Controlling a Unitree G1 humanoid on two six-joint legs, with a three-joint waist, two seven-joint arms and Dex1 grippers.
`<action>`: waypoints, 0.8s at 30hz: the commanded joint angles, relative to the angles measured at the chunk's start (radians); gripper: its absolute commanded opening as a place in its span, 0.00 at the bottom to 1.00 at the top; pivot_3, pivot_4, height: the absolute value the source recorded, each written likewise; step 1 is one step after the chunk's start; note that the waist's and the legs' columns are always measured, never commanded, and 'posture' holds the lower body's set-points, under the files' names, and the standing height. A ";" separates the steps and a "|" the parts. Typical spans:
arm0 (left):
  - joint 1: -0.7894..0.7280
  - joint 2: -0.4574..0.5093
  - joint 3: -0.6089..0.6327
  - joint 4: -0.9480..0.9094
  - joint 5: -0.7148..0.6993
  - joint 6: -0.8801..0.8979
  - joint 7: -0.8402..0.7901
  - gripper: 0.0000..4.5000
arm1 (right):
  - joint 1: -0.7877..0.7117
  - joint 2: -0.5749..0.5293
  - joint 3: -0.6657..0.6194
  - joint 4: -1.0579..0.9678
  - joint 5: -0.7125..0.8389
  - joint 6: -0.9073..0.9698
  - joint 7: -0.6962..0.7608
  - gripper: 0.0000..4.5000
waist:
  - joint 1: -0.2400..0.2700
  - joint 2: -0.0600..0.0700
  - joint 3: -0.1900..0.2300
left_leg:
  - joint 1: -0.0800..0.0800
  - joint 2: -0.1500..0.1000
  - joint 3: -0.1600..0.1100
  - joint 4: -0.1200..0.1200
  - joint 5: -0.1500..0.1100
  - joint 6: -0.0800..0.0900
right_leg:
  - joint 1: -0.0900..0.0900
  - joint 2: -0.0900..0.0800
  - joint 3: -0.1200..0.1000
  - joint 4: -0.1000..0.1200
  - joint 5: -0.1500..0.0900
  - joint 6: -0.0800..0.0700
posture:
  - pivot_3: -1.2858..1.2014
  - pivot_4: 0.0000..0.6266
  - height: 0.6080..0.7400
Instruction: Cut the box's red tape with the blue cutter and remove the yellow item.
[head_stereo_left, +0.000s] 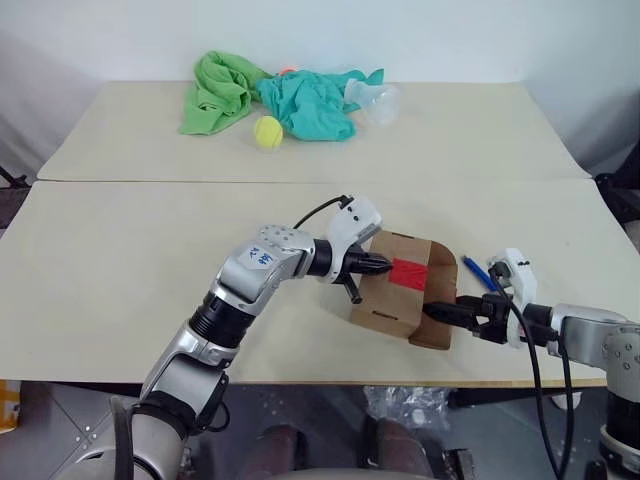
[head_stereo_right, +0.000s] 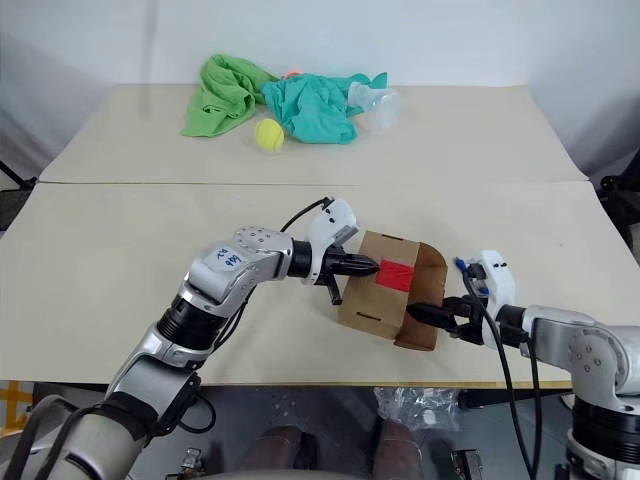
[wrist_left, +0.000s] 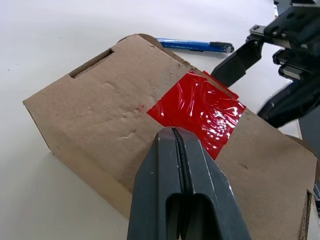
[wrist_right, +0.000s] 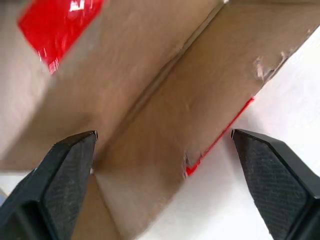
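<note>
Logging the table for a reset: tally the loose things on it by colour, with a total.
Brown: 1, box
Red: 1, tape on the box
Blue: 1, cutter
Green: 1, cloth
Teal: 1, cloth
Yellow-green: 1, ball
Clear: 1, cup
Orange-pink: 1, thing behind the teal cloth
Total: 8

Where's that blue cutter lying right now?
The blue cutter lies flat on the near table on the robot's right, just beyond the box and beside the open right claw, held by neither claw.
</note>
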 joint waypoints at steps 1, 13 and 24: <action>0.008 -0.006 -0.022 -0.011 0.013 0.010 0.001 0.00 | -0.026 0.053 -0.032 0.022 0.024 0.058 -0.038 1.00 | -0.001 0.000 0.000 | 0.000 0.000 0.000 0.000 0.000 0.000 | 0.000 0.000 0.000 0.000 0.000 0.000 | 0.52 0.24 1.00; 0.023 0.001 -0.029 -0.016 0.027 -0.007 -0.008 0.00 | -0.073 0.104 -0.104 -0.058 0.040 0.122 -0.183 0.26 | -0.002 0.000 0.000 | -0.001 -0.001 0.002 -0.001 0.000 0.000 | -0.002 0.000 0.001 0.001 0.000 0.000 | 0.52 0.24 1.00; 0.047 -0.011 -0.010 -0.014 0.026 -0.031 0.002 0.00 | -0.161 0.030 -0.175 -0.191 0.401 0.122 -0.518 0.01 | 0.000 0.001 0.000 | -0.001 -0.001 0.001 -0.002 0.000 0.000 | -0.002 0.000 0.001 0.000 0.000 0.000 | 0.52 0.24 1.00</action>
